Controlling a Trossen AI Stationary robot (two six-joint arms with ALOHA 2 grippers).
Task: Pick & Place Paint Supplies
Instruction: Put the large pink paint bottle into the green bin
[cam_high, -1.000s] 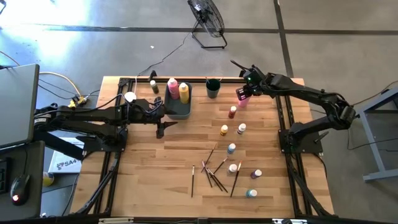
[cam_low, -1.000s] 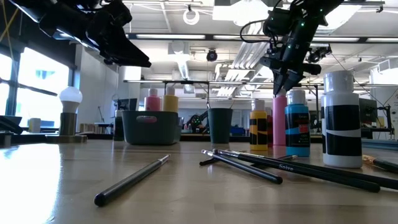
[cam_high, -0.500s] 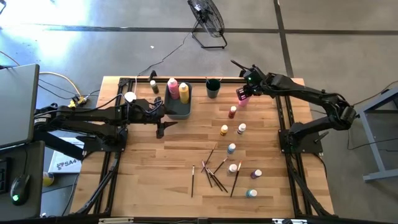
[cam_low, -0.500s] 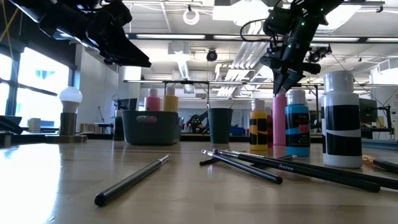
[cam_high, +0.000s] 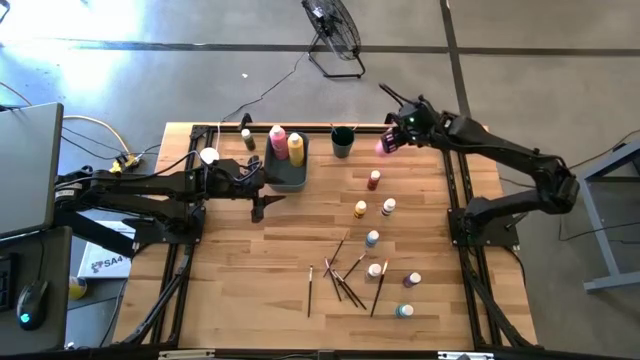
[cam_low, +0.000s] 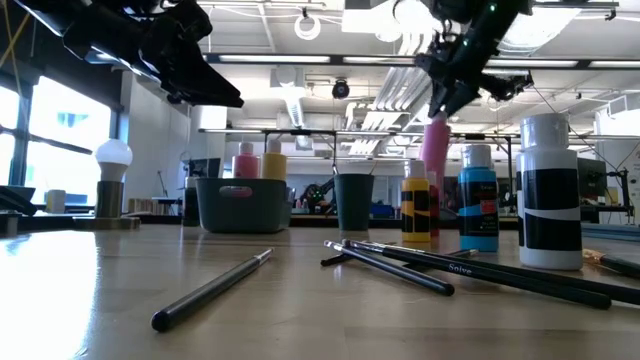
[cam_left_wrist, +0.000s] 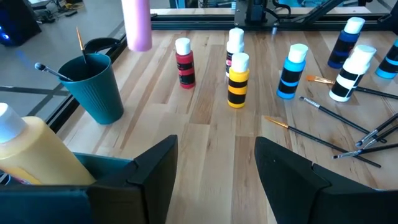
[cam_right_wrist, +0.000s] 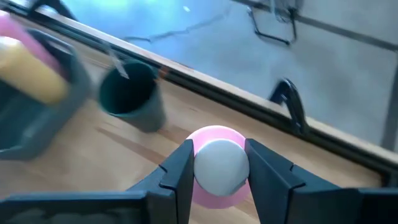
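So far your bin (cam_high: 287, 176) holds only two bottles. The right gripper (cam_high: 392, 141) clamps a pink bottle (cam_low: 434, 150) aloft, far right; the left gripper (cam_high: 262, 201) waits wide. Small bottles (cam_high: 372, 239) and brushes (cam_high: 342, 282) remain.

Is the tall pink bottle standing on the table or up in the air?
In the air. The right gripper holds the pink bottle by its cap, its bottom hanging above the table.

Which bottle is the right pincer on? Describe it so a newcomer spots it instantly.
Start at the dark teal cup near the table's far edge. Just right of it, the right pincer grips a tall pink squeeze bottle by its white cap. Unlike every other bottle, it hangs off the table.
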